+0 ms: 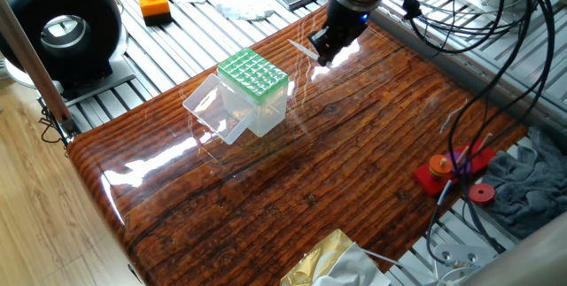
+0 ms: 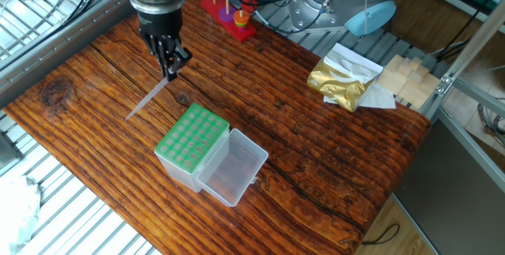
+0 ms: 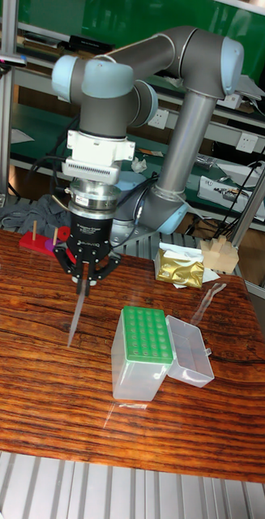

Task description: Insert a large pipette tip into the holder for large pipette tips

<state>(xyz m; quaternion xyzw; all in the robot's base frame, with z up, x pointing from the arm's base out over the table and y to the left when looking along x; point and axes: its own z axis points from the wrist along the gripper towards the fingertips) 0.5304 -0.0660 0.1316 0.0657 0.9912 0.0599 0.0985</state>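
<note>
My gripper (image 1: 322,54) (image 2: 170,70) (image 3: 85,276) hangs over the back of the wooden table, shut on the top end of the large pipette tip (image 2: 148,97) (image 3: 77,312). The translucent tip slants down and away from the fingers, and its thin end is well above the tabletop. In one fixed view the tip (image 1: 301,49) shows only faintly. The holder for large pipette tips (image 1: 253,75) (image 2: 187,140) (image 3: 144,337) stands mid-table, a short way from the gripper. Its green hole grid faces up and its clear lid (image 2: 233,168) lies hinged open beside it.
A red peg toy (image 1: 452,167) (image 2: 229,14) sits at one table edge. A gold foil bag (image 2: 343,77) (image 3: 179,268) and wooden blocks (image 2: 406,77) lie at the same edge. Off the table are a black round device (image 1: 62,25), an orange button (image 1: 153,1) and cables.
</note>
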